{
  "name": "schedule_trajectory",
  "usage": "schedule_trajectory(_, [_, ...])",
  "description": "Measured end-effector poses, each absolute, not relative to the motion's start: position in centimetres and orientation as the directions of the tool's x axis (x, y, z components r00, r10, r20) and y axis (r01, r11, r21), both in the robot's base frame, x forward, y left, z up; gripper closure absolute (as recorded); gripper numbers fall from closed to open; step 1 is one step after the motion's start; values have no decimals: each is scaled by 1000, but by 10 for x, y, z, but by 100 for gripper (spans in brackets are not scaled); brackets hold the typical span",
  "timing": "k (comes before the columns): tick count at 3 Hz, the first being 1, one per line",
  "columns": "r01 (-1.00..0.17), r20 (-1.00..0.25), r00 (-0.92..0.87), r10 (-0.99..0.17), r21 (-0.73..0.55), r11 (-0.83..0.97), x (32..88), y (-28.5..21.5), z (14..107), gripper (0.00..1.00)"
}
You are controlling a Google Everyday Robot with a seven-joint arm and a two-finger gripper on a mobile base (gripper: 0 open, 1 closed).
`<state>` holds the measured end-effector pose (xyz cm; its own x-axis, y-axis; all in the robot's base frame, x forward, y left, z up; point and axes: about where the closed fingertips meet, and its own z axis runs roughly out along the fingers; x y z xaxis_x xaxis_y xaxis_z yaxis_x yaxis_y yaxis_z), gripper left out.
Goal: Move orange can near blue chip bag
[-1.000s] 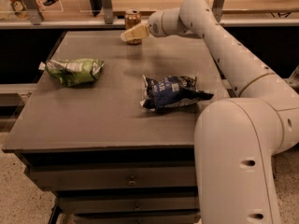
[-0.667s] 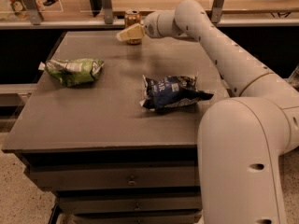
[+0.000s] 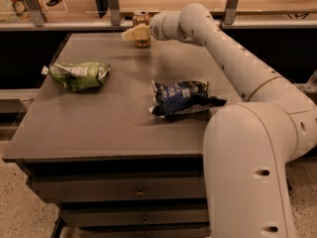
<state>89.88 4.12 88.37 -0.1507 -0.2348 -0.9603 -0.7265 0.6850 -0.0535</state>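
The orange can (image 3: 141, 20) stands upright at the far edge of the table (image 3: 99, 128), near the middle of that edge. My gripper (image 3: 135, 33) is right at the can, its cream end overlapping the can's lower front. The blue chip bag (image 3: 181, 97) lies flat on the right half of the table, well in front of the can and a little to its right. My white arm (image 3: 233, 58) reaches from the lower right across the table's right side, passing just behind and beside the bag.
A green-and-white snack bag (image 3: 79, 75) lies on the left part of the table. A shelf with metal posts (image 3: 114, 4) runs behind the far edge. The table has drawers (image 3: 136, 190) below its front edge.
My gripper has shifted a little to the left at the far edge and now overlaps the can. The can and both bags have not moved.
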Motion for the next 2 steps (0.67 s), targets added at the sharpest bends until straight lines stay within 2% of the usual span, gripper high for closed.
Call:
schedule_trajectory(1, [-726,-962,-136,-237,-66,684,911,45,888,0])
schedule_trajectory(2, [-720,-961,-127,-246,-81,689,922,46,890,17])
